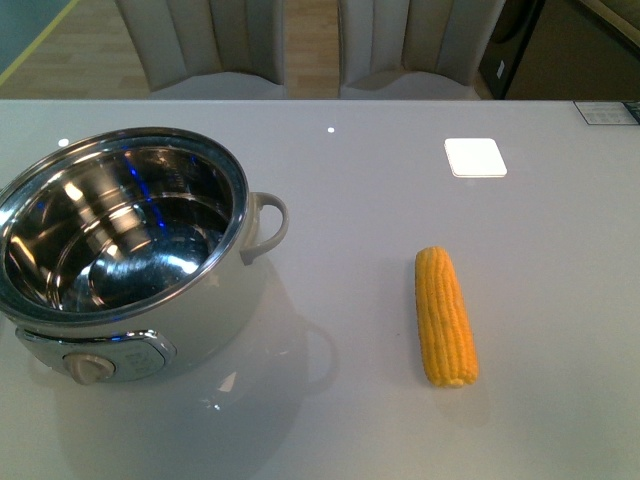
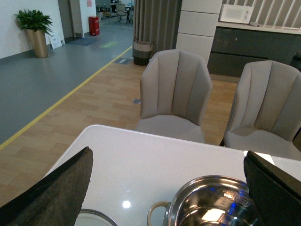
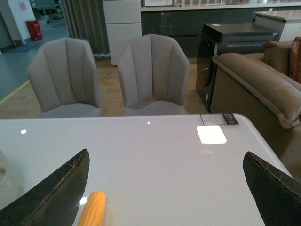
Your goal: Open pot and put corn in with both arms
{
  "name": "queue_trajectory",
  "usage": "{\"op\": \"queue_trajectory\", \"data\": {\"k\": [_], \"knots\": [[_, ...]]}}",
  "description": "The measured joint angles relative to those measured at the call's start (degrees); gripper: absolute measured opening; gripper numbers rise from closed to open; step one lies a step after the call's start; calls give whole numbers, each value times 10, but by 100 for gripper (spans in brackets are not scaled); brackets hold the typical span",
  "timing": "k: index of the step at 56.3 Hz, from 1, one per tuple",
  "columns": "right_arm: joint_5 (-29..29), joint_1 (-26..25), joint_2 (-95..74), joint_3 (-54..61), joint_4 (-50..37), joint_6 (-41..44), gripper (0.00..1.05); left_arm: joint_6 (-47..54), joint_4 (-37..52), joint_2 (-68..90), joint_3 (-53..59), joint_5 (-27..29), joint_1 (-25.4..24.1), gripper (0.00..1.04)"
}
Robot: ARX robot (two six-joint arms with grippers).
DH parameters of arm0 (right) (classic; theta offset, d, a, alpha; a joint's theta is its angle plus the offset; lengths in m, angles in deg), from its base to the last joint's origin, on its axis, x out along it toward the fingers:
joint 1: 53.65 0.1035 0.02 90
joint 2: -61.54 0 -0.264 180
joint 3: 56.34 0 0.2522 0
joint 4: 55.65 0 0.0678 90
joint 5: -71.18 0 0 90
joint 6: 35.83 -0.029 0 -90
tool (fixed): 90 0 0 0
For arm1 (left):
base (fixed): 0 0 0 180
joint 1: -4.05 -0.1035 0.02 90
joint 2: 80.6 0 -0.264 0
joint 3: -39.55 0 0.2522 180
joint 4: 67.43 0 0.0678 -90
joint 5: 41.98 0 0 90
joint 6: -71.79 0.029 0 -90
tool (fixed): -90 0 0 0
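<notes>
Viewing open cream-white steel-lined pot (image 1: 215,320), yellow-orange corn ear (image 1: 446,315) well apart.
I see left gripper (image 2: 168,153) and right gripper (image 3: 165,154) both spread wide.

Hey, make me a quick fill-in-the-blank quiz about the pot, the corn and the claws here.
The pot is uncovered and ___ inside.
In the front view, the corn lies to the pot's ___.
The left claw and the right claw both stand ___.
Missing words: empty, right, open.
</notes>
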Motion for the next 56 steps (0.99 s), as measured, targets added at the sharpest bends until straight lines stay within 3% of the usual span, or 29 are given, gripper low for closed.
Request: {"op": "queue_trajectory", "data": {"k": [10, 18, 23, 25, 29, 45, 56], "knots": [[0, 0, 0, 0, 0, 0, 96, 2, -139, -112, 1, 14, 30, 97], [0, 0, 0, 0, 0, 0, 96, 2, -290, -229, 11, 63, 96, 97], [0, 0, 0, 0, 0, 0, 96, 5, -306, -245, 27, 90, 132, 97], [0, 0, 0, 0, 0, 0, 96, 12, -275, -285, 56, 129, 165, 87], [0, 0, 0, 0, 0, 0, 96, 19, -263, -330, 70, 128, 202, 69], [0, 0, 0, 0, 0, 0, 96, 21, -259, -363, 104, 134, 204, 3], [0, 0, 0, 0, 0, 0, 96, 22, -259, -365, 104, 134, 204, 3]]}}
